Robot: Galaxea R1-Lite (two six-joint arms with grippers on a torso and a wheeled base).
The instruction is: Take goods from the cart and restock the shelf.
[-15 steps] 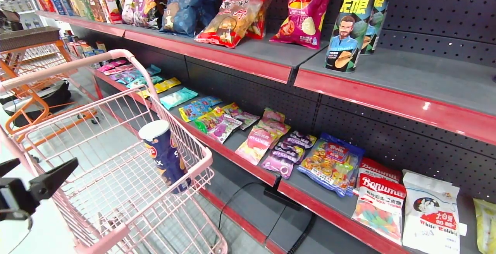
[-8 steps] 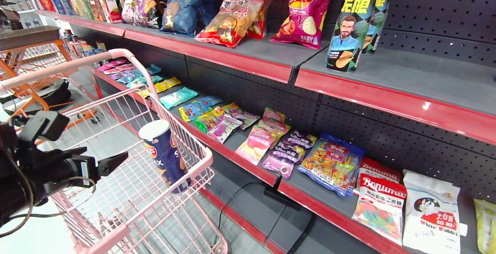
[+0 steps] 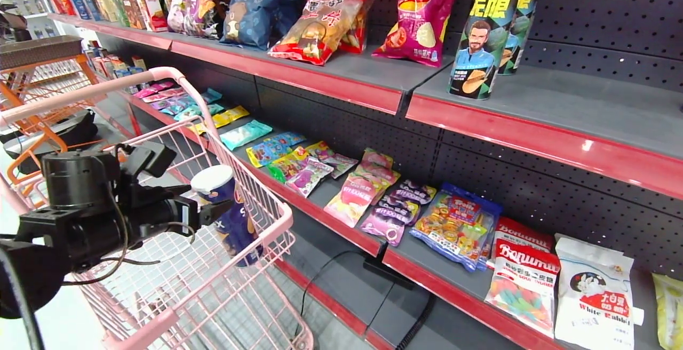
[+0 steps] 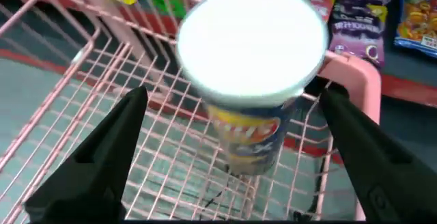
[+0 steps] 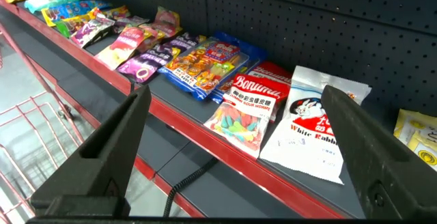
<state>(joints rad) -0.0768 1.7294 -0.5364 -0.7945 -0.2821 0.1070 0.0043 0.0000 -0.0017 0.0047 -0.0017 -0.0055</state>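
Observation:
A dark blue chip can (image 3: 230,216) with a white lid stands upright in the far right corner of the pink cart (image 3: 160,322). My left gripper (image 3: 212,211) is open just beside the can, at lid height. In the left wrist view the can (image 4: 250,136) sits between the two spread fingers (image 4: 102,157) of the left gripper (image 4: 233,95), which do not touch it. My right gripper (image 5: 235,94) is open and empty, in front of the lower shelf (image 5: 171,125) of candy bags. Two matching tall cans (image 3: 481,35) stand on the upper shelf (image 3: 533,142).
Chip bags (image 3: 320,19) lean along the upper shelf, with bare grey shelf (image 3: 581,107) to the right of the cans. Flat candy bags (image 3: 453,222) cover the lower shelf. An orange cart (image 3: 48,88) stands behind the pink one. A black cable (image 3: 341,286) runs under the shelf.
My left arm has swung in from the left, down and to the right over the cart, until its open gripper reached the chip can. The can and cart have not moved.

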